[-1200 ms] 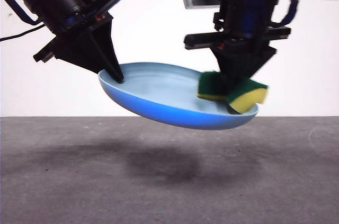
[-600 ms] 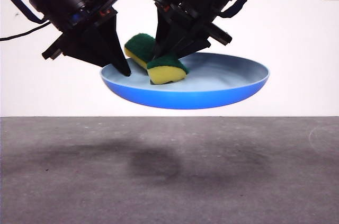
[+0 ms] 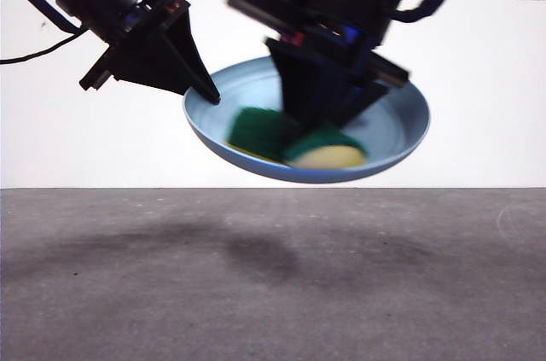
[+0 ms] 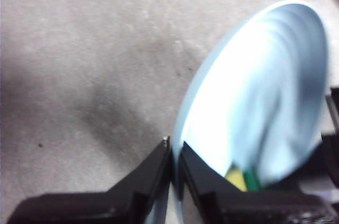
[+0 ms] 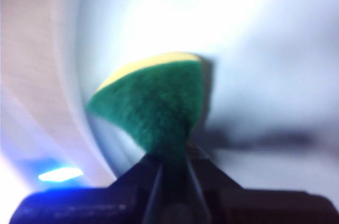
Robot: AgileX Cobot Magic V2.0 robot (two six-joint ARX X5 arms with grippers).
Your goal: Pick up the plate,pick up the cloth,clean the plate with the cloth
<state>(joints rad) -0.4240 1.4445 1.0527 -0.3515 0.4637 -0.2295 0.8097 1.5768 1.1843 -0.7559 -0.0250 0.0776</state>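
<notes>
Keep your left hand (image 4: 175,155) clamped on the plate (image 3: 401,122) rim; right hand (image 5: 172,168), pinching the sponge (image 5: 156,110), should press evenly.

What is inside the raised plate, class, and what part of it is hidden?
Inside the plate sits the sponge, pinched by the right gripper. Its fingers hide the sponge's middle.

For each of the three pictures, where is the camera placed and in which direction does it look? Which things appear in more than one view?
Front view: low, at table height, looking level across the grey table; both black arms hold things in the air.
Left wrist view: on the left arm, looking along the left gripper, shut on the round light-blue plastic plate.
Right wrist view: on the right arm, looking along the right gripper, shut on the yellow-and-green foam sponge.
Shared: plate and sponge appear in all three.
</notes>
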